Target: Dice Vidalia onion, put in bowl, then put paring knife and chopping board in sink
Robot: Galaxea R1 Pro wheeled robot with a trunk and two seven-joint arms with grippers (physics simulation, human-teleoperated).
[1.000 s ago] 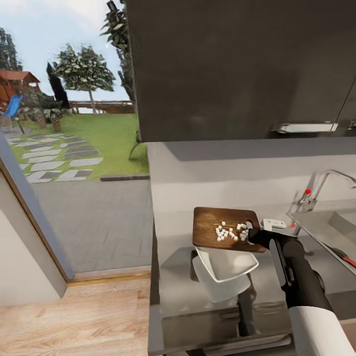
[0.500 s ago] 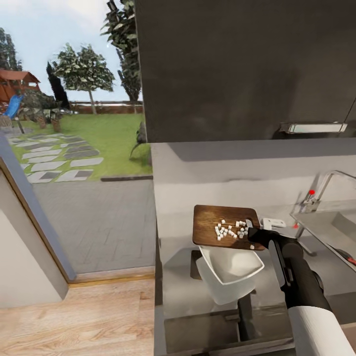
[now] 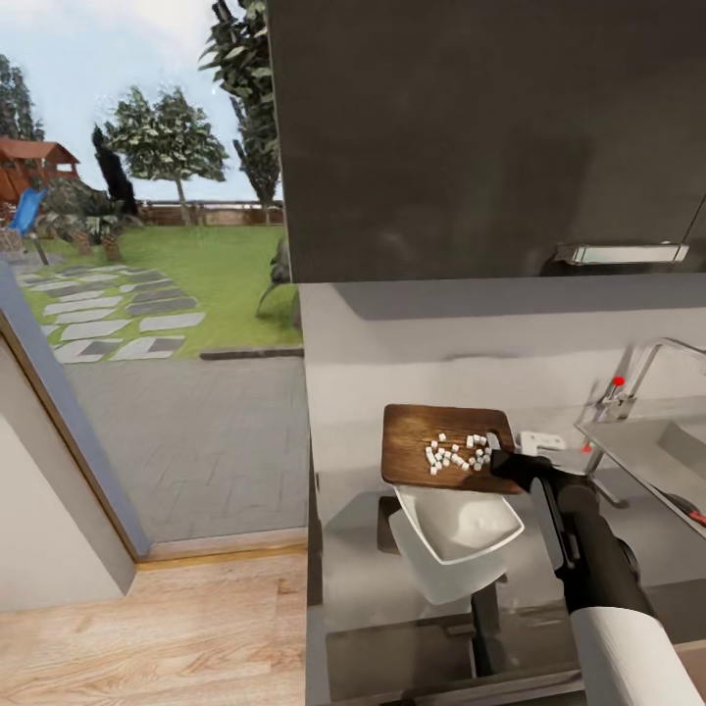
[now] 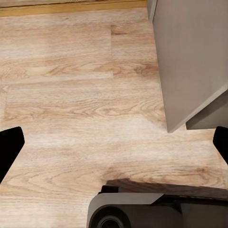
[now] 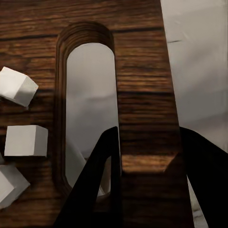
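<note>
The dark brown chopping board hangs over the far rim of the white square bowl on the grey countertop. Several white diced onion cubes lie on the board near its handle end. My right gripper is shut on that end. In the right wrist view one finger passes through the handle slot and the other sits outside the board's edge, with cubes beside them. A slim dark and red thing, likely the paring knife, lies in the sink. My left gripper is open above the wooden floor.
A chrome tap with a red knob stands behind the sink. A small white object lies on the counter between board and sink. Dark wall cabinets hang overhead. A glass door at the left shows the garden. A grey cabinet side is near my left gripper.
The head view shifted slightly to the left at first. The board stays over the bowl in my right gripper; its near edge has risen a little and a cube near that edge is gone.
</note>
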